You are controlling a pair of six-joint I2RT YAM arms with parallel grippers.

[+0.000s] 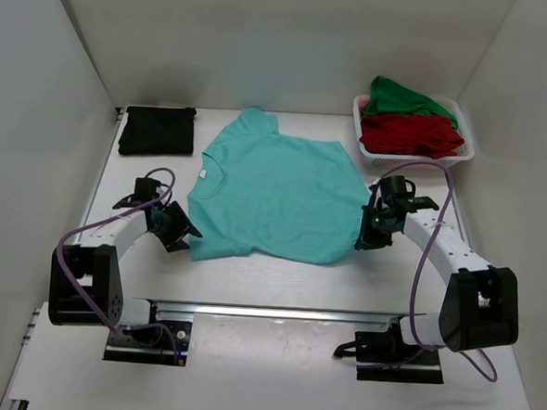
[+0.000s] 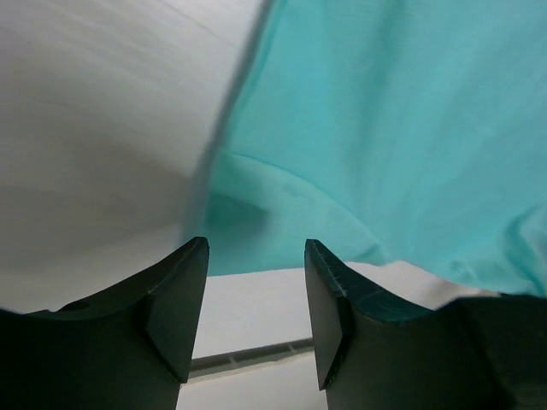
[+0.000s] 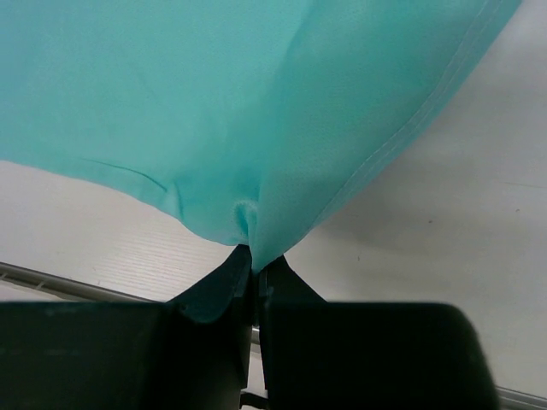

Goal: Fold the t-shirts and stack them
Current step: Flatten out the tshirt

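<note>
Pinching the lower-right corner of the teal t-shirt (image 1: 269,200), spread mid-frame on the table (image 1: 278,280), with the right hand (image 3: 255,263) clamped on the cloth. Holding the left hand (image 2: 256,256) released, fingers (image 2: 171,299) apart, at the shirt's lower-left corner. Seen also: black t-shirt (image 1: 157,130) folded upper left, red t-shirt (image 1: 408,134) and green t-shirt (image 1: 401,97) heaped in the basket (image 1: 411,161) upper right.

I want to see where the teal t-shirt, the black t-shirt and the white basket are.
teal t-shirt (image 1: 274,196): top external view, middle of its chest.
black t-shirt (image 1: 157,131): top external view, centre of the folded cloth.
white basket (image 1: 414,160): top external view, its near wall.
</note>
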